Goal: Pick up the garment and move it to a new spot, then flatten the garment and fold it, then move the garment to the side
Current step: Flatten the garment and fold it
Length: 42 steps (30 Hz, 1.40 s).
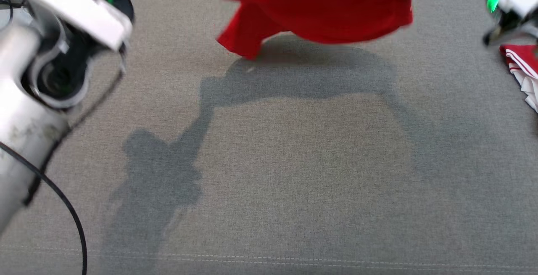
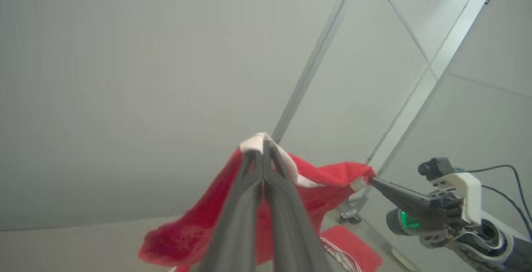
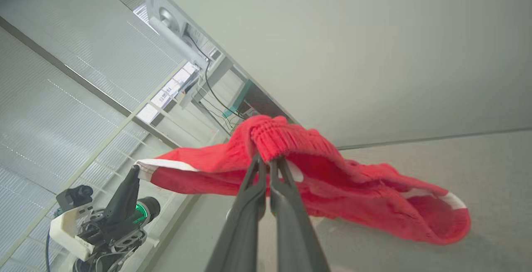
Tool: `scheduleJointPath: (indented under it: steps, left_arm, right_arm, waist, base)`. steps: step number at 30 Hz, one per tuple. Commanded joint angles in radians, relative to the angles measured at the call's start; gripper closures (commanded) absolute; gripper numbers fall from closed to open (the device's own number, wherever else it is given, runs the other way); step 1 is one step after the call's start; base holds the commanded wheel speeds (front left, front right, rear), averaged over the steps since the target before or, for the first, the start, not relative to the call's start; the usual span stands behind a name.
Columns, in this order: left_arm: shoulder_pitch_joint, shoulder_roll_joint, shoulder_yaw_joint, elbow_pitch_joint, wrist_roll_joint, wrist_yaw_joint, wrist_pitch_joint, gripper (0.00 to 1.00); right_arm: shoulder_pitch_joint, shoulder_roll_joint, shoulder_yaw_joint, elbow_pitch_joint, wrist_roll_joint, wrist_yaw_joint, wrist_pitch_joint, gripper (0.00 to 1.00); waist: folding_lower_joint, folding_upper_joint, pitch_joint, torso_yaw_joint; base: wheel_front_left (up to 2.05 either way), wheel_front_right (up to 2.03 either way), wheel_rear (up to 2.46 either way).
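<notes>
garment [image 1: 319,10]: red knit with white trim on one edge. In the air, strung between both grippers, with the body hanging below them. The lowest flap is just over the grey surface; contact can't be told because the head view is blurred.
left gripper [image 2: 263,149]: fingers pressed together on the white-trimmed edge. Cloth drapes down either side of them.
right gripper [image 3: 268,164]: pinched tight on a ribbed bunch of the same top edge. The rest of the cloth trails below it and off to its outer side.
edge between the tips: sags a little, not taut.
grey surface [image 1: 294,174]: below both grippers, carrying the garment's shadow.
second red-and-white cloth [image 1: 523,71]: lying on the surface under the right gripper's side, apart from the hanging garment.
step (judged): carrying it to the new spot. Flattening and folding are not begun.
doing it well (judged):
- Hold both pinches closed.
- Travel with both tips level and at the same pace.
- Spread the tips apart to take out the sag before lowering.
- Let the hanging hem touch down first.
- Then draw both grippers back over it so the body lays out flat.
risks (judged): the left pinch sits near the trim's edge and may slip. The dangling flap could tuck under on landing. Set it down clear of the second cloth.
</notes>
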State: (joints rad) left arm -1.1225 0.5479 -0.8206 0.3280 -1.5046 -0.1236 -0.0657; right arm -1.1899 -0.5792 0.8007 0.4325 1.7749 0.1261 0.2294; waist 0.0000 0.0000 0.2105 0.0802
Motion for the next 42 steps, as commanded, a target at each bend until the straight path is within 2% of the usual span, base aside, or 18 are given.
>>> scheduleJointPath:
  steps: [1,5,8,11,16,21,24,25,28,32,34,37,41,42]
  left_arm:
    - [0.029,0.049,0.023,-0.023,-0.038,-0.007,0.027,1.00]
    - [0.208,0.114,-0.041,-0.082,-0.120,-0.007,0.140,1.00]
    - [0.344,0.167,-0.069,-0.110,-0.173,-0.007,0.205,1.00]
    - [0.455,0.209,-0.112,-0.121,-0.181,-0.007,0.268,1.00]
    - [0.547,0.243,-0.158,-0.123,-0.165,-0.007,0.335,1.00]
    - [0.600,0.286,-0.217,-0.164,-0.137,-0.007,0.438,1.00]
    - [0.628,0.320,-0.246,-0.200,-0.147,-0.007,0.504,1.00]
    - [0.644,0.350,-0.266,-0.227,-0.158,-0.007,0.556,1.00]
    - [0.644,0.397,-0.281,-0.267,-0.162,-0.002,0.612,1.00]
    - [0.595,0.433,-0.267,-0.318,-0.154,0.026,0.655,1.00]
    - [0.553,0.441,-0.263,-0.330,-0.140,0.044,0.695,1.00]
    - [0.472,0.419,-0.250,-0.326,-0.147,0.076,0.769,1.00]
    - [0.321,0.335,-0.210,-0.254,-0.171,0.125,0.857,1.00]
    - [0.258,0.312,-0.179,-0.234,-0.150,0.116,0.839,1.00]
  right_arm:
    - [0.064,-0.021,0.011,-0.024,0.029,0.005,0.055,1.00]
    - [0.220,-0.098,0.084,-0.061,0.109,0.005,0.238,1.00]
    - [0.323,-0.168,0.159,-0.071,0.133,0.005,0.330,1.00]
    - [0.402,-0.224,0.241,-0.075,0.144,0.005,0.390,1.00]
    - [0.454,-0.253,0.296,-0.114,0.155,0.005,0.379,1.00]
    - [0.507,-0.282,0.357,-0.222,0.181,0.005,0.371,1.00]
    - [0.524,-0.320,0.402,-0.285,0.182,0.005,0.368,1.00]
    - [0.530,-0.348,0.425,-0.321,0.186,0.005,0.369,1.00]
    - [0.531,-0.395,0.446,-0.369,0.196,0.005,0.363,1.00]
    - [0.505,-0.438,0.463,-0.411,0.214,0.005,0.355,1.00]
    - [0.468,-0.444,0.467,-0.406,0.198,0.005,0.339,1.00]
    - [0.389,-0.418,0.471,-0.372,0.173,0.005,0.315,1.00]
    - [0.200,-0.337,0.460,-0.255,0.164,0.005,0.284,1.00]
    - [0.121,-0.307,0.432,-0.207,0.146,0.005,0.235,1.00]
  waist:
    - [0.0000,0.0000,-0.003,0.001]
    - [0.0000,0.0000,-0.019,-0.002]
    - [0.0000,0.0000,-0.035,-0.002]
    - [0.0000,0.0000,-0.058,0.001]
    - [0.0000,0.0000,-0.096,0.001]
    - [0.0000,0.0000,-0.156,-0.006]
    - [0.0000,0.0000,-0.190,-0.017]
    - [0.0000,0.0000,-0.205,-0.026]
    - [0.0000,0.0000,-0.203,-0.033]
    - [0.0000,0.0000,-0.148,-0.035]
    - [0.0000,0.0000,-0.100,-0.032]
    - [0.0000,0.0000,0.005,-0.026]
    - [0.0000,0.0000,0.175,-0.019]
    - [0.0000,0.0000,0.219,-0.020]
  base:
    - [0.00,0.00,0.00]
    - [0.00,0.00,0.00]
    - [0.00,0.00,0.00]
    - [0.00,0.00,0.00]
    - [0.00,0.00,0.00]
    - [0.00,0.00,0.00]
    - [0.00,0.00,0.00]
    - [0.00,0.00,0.00]
    - [0.00,0.00,0.00]
    - [0.00,0.00,0.00]
    - [0.00,0.00,0.00]
    - [0.00,0.00,0.00]
    - [0.00,0.00,0.00]
    - [0.00,0.00,0.00]
